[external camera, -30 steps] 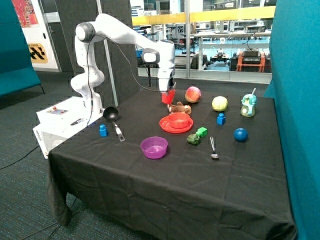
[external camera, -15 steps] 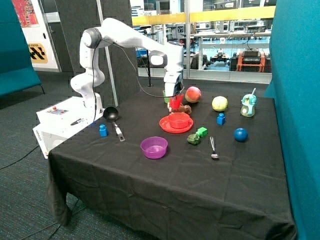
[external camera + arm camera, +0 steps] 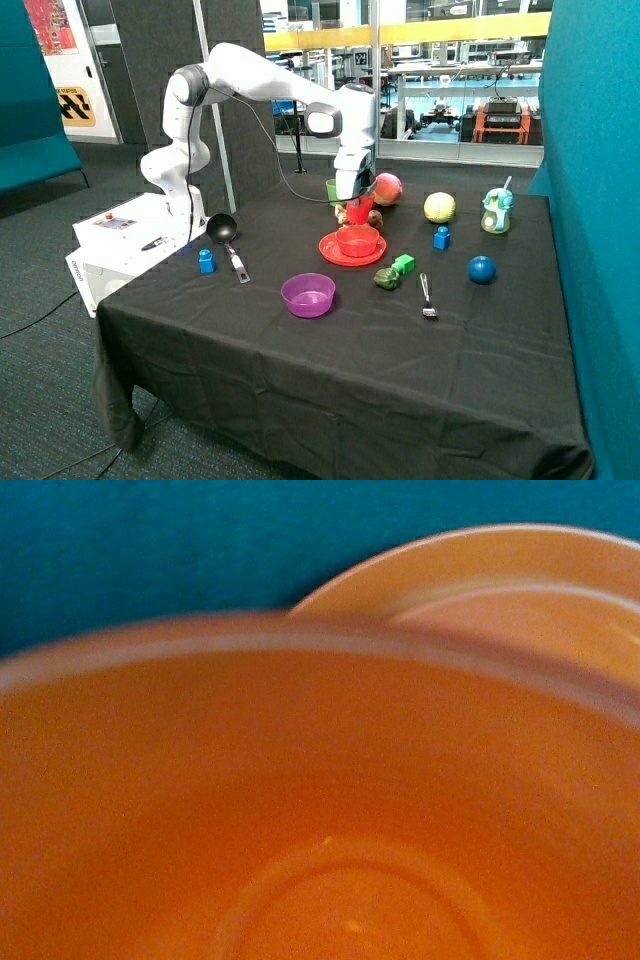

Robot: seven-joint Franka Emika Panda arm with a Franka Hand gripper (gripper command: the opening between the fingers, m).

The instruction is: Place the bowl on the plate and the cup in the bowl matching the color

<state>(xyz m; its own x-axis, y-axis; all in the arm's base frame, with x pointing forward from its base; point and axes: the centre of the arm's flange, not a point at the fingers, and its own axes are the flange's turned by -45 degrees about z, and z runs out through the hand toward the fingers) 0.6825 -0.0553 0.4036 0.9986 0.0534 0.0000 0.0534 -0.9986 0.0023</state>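
The red plate (image 3: 335,252) lies mid-table with the small red bowl (image 3: 357,241) standing on it. My gripper (image 3: 358,203) is shut on the red cup (image 3: 359,210) and holds it upright in the air, just above and slightly behind the bowl. In the wrist view the cup's inside (image 3: 320,830) fills most of the frame; past its rim show the bowl (image 3: 540,620) and the plate's rim (image 3: 420,565). The green cup (image 3: 331,190) stands behind the gripper.
A purple bowl (image 3: 308,295) sits in front of the plate. A brown toy (image 3: 373,217), a peach (image 3: 387,188) and a yellow-green ball (image 3: 439,207) lie behind. A green block (image 3: 403,264), a fork (image 3: 427,296), a blue ball (image 3: 481,269) and a black ladle (image 3: 225,235) lie around.
The arm has carried the red cup from the table's back towards the plate. The green cup now shows behind it. Bowl and plate have not moved.
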